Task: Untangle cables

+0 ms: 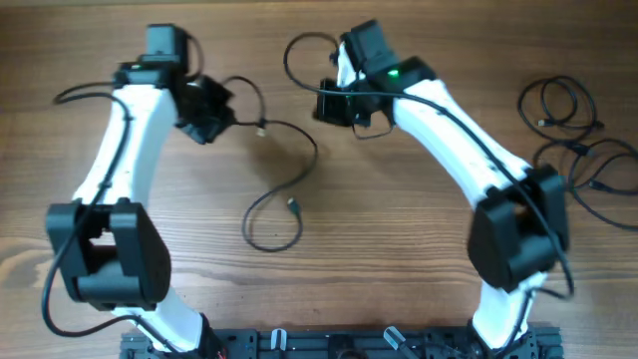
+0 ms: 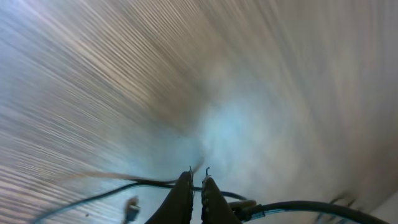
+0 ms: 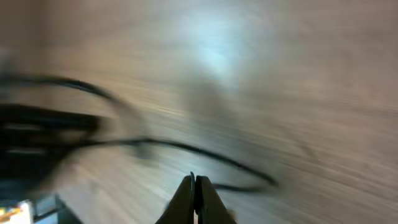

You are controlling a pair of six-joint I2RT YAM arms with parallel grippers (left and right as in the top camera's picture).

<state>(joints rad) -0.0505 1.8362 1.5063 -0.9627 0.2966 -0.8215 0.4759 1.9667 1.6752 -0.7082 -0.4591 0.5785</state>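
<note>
A thin black cable (image 1: 299, 170) runs from my left gripper (image 1: 206, 112) across the wood, curves down and ends in a loop (image 1: 271, 237) with a small plug (image 1: 293, 205). In the left wrist view the left gripper (image 2: 196, 180) is shut on this cable (image 2: 106, 195), with a plug (image 2: 131, 209) beside it. My right gripper (image 1: 334, 102) sits at the back centre, with a cable loop (image 1: 295, 52) rising from it. In the blurred right wrist view the right gripper (image 3: 194, 182) is shut, and a cable (image 3: 242, 169) curls back to its tips. Two more cable coils (image 1: 560, 104) (image 1: 598, 172) lie at the far right.
The wooden table (image 1: 399, 259) fills the view. The dark arm bases (image 1: 339, 344) line the front edge. The white arm links (image 1: 120, 160) (image 1: 459, 140) hang over the left and right of the table.
</note>
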